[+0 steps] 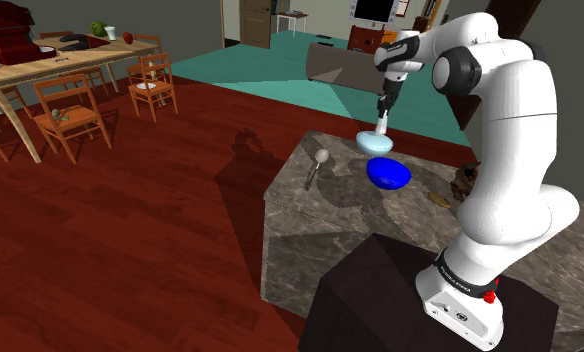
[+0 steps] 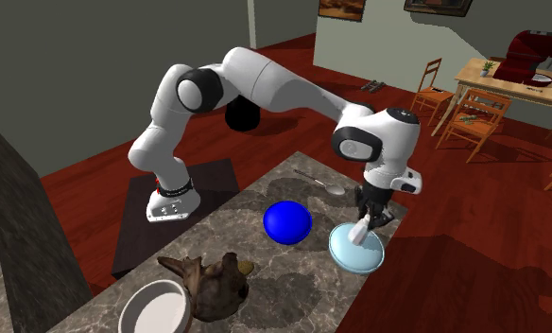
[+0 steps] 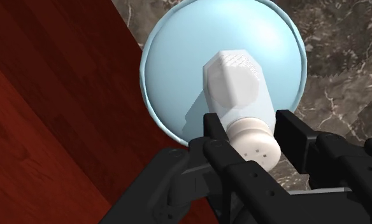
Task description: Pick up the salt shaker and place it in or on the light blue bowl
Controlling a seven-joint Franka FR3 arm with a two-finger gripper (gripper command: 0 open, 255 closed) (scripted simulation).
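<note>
The black gripper (image 3: 247, 127) is closed narrowly on the cap end of the white salt shaker (image 3: 234, 79), a finger pressed to each side. The shaker hangs tilted just above the light blue bowl (image 3: 178, 70), which sits at the edge of the marbled counter (image 3: 344, 57), near a dark blue bowl (image 1: 388, 173).

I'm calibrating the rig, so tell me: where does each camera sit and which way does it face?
Shoulder view: behind and beside the stand, looking over the counter toward the dining tables; the arm shows.
Second exterior view: across the counter, facing back at the arm and its base.
Wrist view: on the gripper, looking down past its fingers at the salt shaker.
Shared: all show the light blue bowl.
</note>
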